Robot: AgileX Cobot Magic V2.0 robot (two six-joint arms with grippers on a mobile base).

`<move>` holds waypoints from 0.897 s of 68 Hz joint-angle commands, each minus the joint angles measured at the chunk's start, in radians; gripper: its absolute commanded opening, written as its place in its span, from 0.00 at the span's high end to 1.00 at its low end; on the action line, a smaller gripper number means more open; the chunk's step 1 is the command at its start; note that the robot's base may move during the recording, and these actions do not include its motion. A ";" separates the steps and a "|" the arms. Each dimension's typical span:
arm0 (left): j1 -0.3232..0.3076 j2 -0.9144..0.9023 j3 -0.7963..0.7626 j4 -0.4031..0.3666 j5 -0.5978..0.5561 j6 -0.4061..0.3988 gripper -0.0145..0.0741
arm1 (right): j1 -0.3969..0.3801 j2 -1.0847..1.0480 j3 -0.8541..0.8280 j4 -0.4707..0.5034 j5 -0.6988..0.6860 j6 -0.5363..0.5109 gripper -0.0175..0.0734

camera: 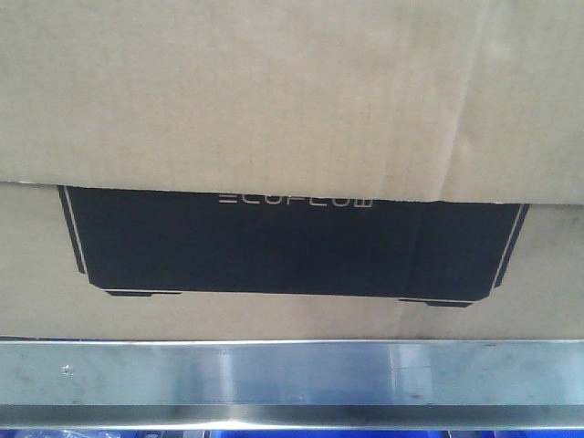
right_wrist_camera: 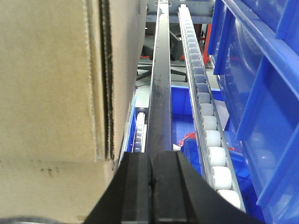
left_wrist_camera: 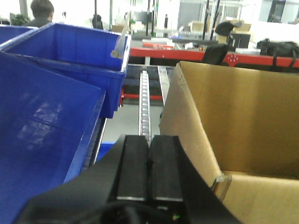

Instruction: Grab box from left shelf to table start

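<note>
The brown cardboard box (camera: pixel 292 91) fills the front view, its black "ECOFLOW" panel at the middle, standing on the silvery metal shelf (camera: pixel 292 374). In the left wrist view my left gripper (left_wrist_camera: pixel 149 140) is shut and empty, just left of the box's open top and side wall (left_wrist_camera: pixel 233 121). In the right wrist view my right gripper (right_wrist_camera: pixel 152 158) is shut and empty, just right of the box's side (right_wrist_camera: pixel 56 79). Neither gripper touches the box as far as I can see. The white table is out of view.
Blue plastic bins (left_wrist_camera: pixel 46 116) stand close on the left of the left gripper. Blue bins (right_wrist_camera: pixel 261 93) and a white roller track (right_wrist_camera: pixel 210 130) lie right of the right gripper, with a dark metal rail (right_wrist_camera: pixel 161 93) ahead. A roller track (left_wrist_camera: pixel 145 98) runs ahead between bins and box.
</note>
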 commanded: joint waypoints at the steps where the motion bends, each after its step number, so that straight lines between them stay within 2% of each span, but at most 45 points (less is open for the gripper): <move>1: -0.007 0.057 -0.072 -0.008 -0.031 -0.001 0.91 | -0.006 -0.009 0.003 -0.011 -0.092 -0.001 0.74; 6: -0.007 0.089 -0.101 -0.012 -0.004 -0.001 0.81 | -0.006 -0.009 0.003 -0.011 -0.092 -0.001 0.74; 18: -0.007 0.156 -0.144 -0.039 0.028 -0.001 0.40 | -0.006 -0.009 0.003 -0.011 -0.092 -0.001 0.74; 23: -0.012 0.185 -0.168 -0.042 0.049 -0.001 0.32 | -0.006 -0.009 0.003 -0.011 -0.095 -0.001 0.74; 34: -0.099 0.293 -0.289 -0.073 0.142 0.065 0.31 | -0.006 -0.009 0.003 -0.011 -0.095 -0.001 0.74; 46: -0.202 0.463 -0.458 -0.082 0.257 0.067 0.31 | -0.006 -0.009 0.003 -0.011 -0.095 -0.001 0.74; 61: -0.210 0.674 -0.619 -0.080 0.378 0.063 0.31 | -0.006 -0.009 0.003 -0.011 -0.095 -0.001 0.74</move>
